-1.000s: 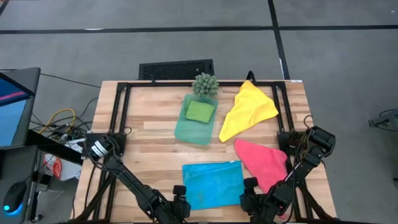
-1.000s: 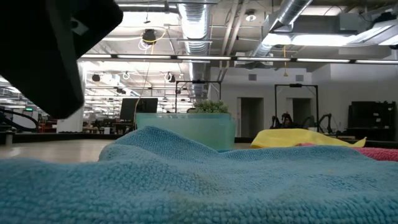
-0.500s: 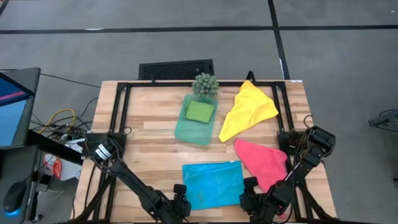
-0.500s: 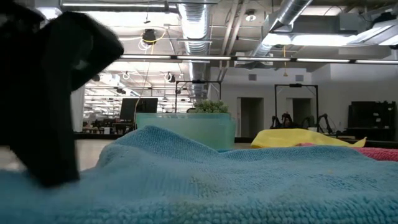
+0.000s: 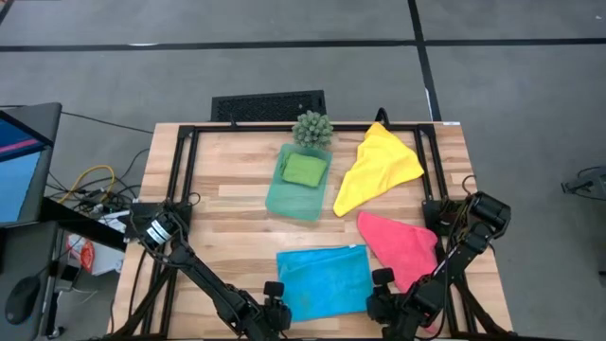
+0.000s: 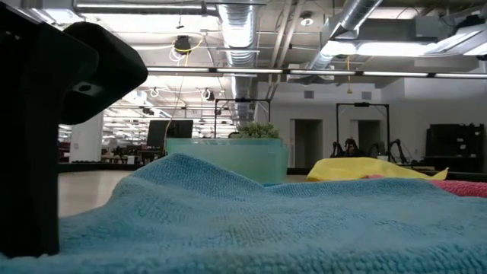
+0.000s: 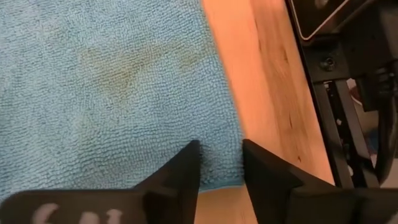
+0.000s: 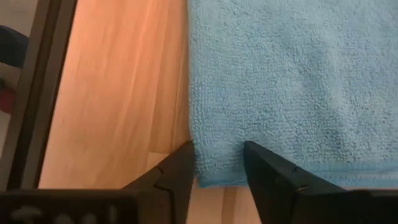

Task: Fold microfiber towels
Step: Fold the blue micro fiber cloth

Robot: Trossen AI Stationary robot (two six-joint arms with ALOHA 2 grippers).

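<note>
I am holding my left gripper (image 7: 219, 163) with its fingers apart, straddling the near left corner of the blue towel (image 5: 325, 281); the towel's edge is lying in the gap between the fingers, and I cannot tell whether they are pressing on it. I am holding my right gripper (image 8: 219, 163) the same way at the near right corner, fingers apart with the hem between them.

Both arms are reaching in along the table's (image 5: 237, 199) near edge, the left arm running from its base at the left side, the right arm from its base at the right side, each wrist pointing at the towel.

The blue towel is lying flat near the table's front, its long axis running left to right. The pink towel (image 5: 402, 244) is lying just to its right. The yellow towel (image 5: 377, 168) is lying crumpled at the far right. The green towel (image 5: 304, 169) is sitting folded in the teal tray (image 5: 294, 201), beside the small plant (image 5: 312, 128).
</note>
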